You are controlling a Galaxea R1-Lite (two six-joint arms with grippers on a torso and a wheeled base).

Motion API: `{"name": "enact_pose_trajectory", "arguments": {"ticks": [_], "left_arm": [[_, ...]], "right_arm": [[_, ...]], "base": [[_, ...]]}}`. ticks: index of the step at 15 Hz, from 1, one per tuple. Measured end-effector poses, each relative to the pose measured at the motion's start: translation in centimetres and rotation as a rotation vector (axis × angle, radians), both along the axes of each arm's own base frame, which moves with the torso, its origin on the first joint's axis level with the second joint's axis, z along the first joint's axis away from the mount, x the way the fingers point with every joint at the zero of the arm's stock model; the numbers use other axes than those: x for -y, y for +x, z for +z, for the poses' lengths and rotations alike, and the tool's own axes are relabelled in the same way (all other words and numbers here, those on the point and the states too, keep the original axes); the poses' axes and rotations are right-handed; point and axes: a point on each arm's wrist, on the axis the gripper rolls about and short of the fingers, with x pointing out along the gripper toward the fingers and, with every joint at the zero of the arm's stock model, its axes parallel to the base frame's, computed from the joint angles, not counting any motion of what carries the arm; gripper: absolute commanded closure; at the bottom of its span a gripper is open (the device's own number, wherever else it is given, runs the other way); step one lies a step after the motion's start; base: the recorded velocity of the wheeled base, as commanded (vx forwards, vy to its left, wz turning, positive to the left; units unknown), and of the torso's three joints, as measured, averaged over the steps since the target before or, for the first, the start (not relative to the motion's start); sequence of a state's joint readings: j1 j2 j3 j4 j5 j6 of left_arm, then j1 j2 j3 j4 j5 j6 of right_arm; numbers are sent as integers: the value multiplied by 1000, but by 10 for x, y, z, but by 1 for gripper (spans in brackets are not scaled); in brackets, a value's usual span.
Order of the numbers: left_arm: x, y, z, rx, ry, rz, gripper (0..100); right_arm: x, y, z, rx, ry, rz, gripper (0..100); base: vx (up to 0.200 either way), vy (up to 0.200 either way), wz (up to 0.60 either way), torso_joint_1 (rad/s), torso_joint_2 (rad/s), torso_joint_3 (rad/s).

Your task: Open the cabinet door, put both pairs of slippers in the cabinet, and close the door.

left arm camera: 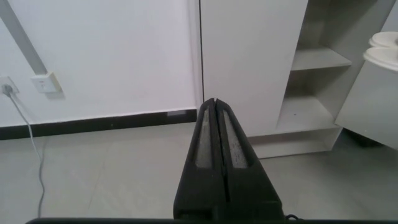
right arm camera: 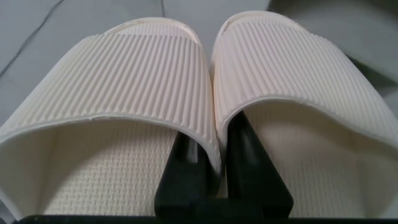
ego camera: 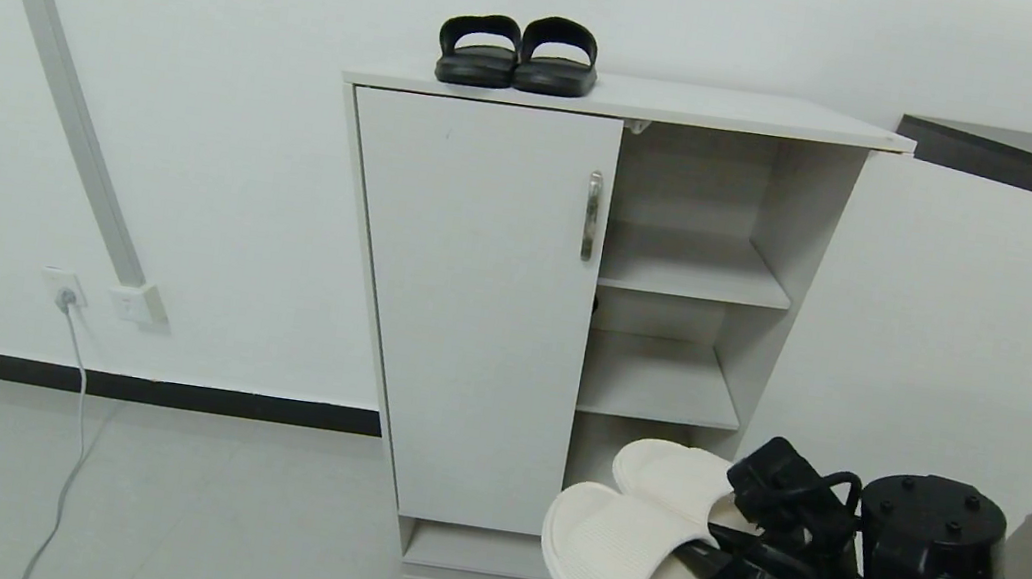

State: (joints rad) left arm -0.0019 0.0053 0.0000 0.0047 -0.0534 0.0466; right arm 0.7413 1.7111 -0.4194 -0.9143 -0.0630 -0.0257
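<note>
Tiled floor [ego camera: 143, 500]; cabinet door [ego camera: 954, 331] open; right gripper [right arm camera: 217, 149] low before cabinet [ego camera: 471, 324], clamping white slippers [ego camera: 621, 547] by straps; left gripper [left arm camera: 215, 124] jaws together, empty.

Bright, even light, seemingly overhead; faint soft shadows.

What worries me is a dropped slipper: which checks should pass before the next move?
1. Right door open: ok.
2. White slippers pinched by their inner strap edges in the right gripper: ok.
3. Grip firm enough for the carry: cannot tell.
4. Middle shelf bare for them: ok.
5. Left gripper shut, empty, clear of the opening: ok.
6. Black slippers stored: not ok, they sit on the cabinet top.
</note>
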Motion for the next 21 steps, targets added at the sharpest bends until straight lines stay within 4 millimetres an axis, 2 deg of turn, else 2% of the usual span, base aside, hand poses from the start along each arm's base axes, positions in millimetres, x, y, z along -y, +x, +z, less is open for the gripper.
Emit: {"name": "enact_pose_trajectory", "arguments": {"ticks": [2, 4, 7, 10, 12, 18, 21], "left_arm": [[0, 0, 0, 2, -5, 2, 100], [0, 0, 0, 4, -6, 1, 100], [0, 0, 0, 4, -10, 3, 100], [0, 0, 0, 4, -10, 3, 100], [0, 0, 0, 4, -12, 4, 100], [0, 0, 0, 5, -15, 6, 100], [0, 0, 0, 4, -15, 5, 100]], "right_arm": [[-12, -6, -4, -30, 36, -140, 100], [-32, -3, -7, -21, 76, -293, 100], [-67, 15, -17, 37, 93, -488, 100], [-92, 34, -31, 84, 86, -608, 100], [-96, 41, -40, 82, 70, -623, 100], [-92, 52, -50, 77, 43, -659, 100], [-92, 55, -55, 73, 33, -667, 100]], "base": [[0, 0, 0, 0, 0, 0], [0, 0, 0, 0, 0, 0], [0, 0, 0, 0, 0, 0], [0, 0, 0, 0, 0, 0], [0, 0, 0, 0, 0, 0], [0, -200, 0, 2, 2, 0], [0, 0, 0, 0, 0, 0]]}}
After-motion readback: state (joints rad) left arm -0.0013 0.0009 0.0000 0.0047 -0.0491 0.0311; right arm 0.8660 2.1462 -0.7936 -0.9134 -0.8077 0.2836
